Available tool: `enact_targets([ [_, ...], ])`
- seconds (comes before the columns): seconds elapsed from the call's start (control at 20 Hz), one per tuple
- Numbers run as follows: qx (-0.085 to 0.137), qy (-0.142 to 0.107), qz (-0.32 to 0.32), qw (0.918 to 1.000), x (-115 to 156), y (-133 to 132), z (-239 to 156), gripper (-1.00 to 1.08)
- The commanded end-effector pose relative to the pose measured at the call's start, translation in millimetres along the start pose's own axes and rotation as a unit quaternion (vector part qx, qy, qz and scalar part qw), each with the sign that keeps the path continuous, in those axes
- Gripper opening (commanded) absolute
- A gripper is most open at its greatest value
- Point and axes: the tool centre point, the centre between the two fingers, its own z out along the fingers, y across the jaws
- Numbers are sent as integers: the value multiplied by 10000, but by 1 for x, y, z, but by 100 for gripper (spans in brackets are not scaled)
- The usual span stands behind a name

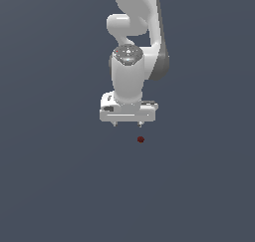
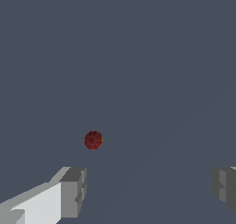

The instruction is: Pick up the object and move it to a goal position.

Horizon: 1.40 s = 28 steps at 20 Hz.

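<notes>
Below the gripper and slightly toward the exterior view's right of its midline, the object lay on the plain grey worktop, a tiny dark red ball with faint yellowish specks. The jaws stood spread wide and held nothing; in the wrist view the object sat clear of both fingertips, not between them, nearer the one on the white-bodied side. Judged risk: if the gripper descended from this pose, the ball would not be centred in the gap, and the nearer fingertip could come down on or beside it and knock it away. Being round and very small against the jaws, it would probably roll freely at the lightest touch, and a closing stroke that met it off-centre might squeeze it out sideways rather than trap it. Too shallow a descent could also close the pads above it. Orientation: the ball appeared nearly spherical, so no long axis or facing direction could be made out; any approach angle should serve equally. No goal marker was visible in either view.
</notes>
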Motion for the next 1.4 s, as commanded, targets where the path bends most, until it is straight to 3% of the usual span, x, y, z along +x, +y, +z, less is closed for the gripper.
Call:
enact_targets([
  [0.0, 0, 0, 0, 10000, 0, 0, 0, 100],
  [0.45, 153, 30, -138, 9998, 4, -17, 1, 100],
  [0.8, 136, 22, -240, 9996, 3, -19, 7, 100],
  [1.1, 84, -18, -754, 9971, -1, -33, 39, 100],
  [1.35, 47, -67, -1399, 9901, -9, -52, 78, 100],
])
